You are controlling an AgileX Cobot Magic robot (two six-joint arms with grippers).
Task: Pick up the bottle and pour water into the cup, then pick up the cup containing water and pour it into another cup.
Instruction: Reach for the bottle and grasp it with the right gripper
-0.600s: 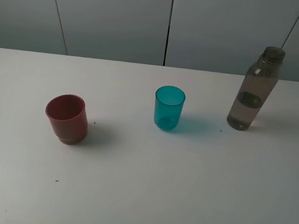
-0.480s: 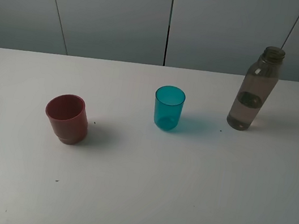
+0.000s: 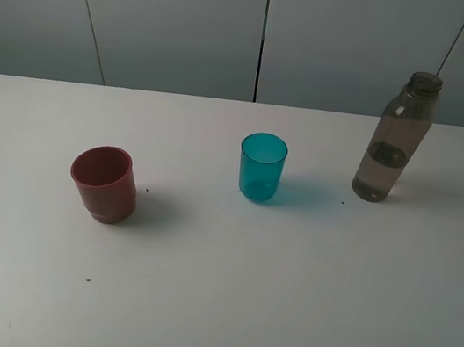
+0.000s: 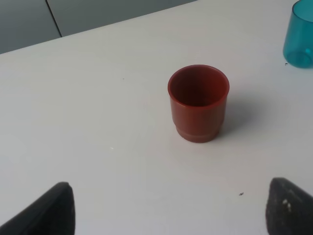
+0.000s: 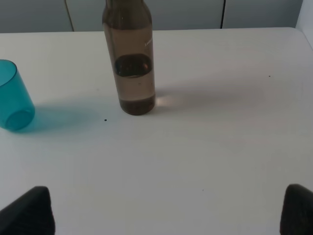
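Bottle (image 3: 395, 139): smoky grey-brown translucent plastic, smooth and glossy; teal cup (image 3: 261, 167): translucent plastic, smooth, with a slight sheen; red cup (image 3: 105, 183): opaque plastic with a dull satin finish. Worktop (image 3: 281, 306): white, smooth and matt, marked by a few small dark specks. Fingertips (image 4: 49, 215) of the left hand (image 4: 168, 215): black, matt, faintly grainy.

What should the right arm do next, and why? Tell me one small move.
Probably advance the right arm toward the bottle until its open jaws straddle the body. The bottle stands upright, uncapped, part filled, untouched, ahead of the jaws; the teal cup looks empty, so pouring comes first.
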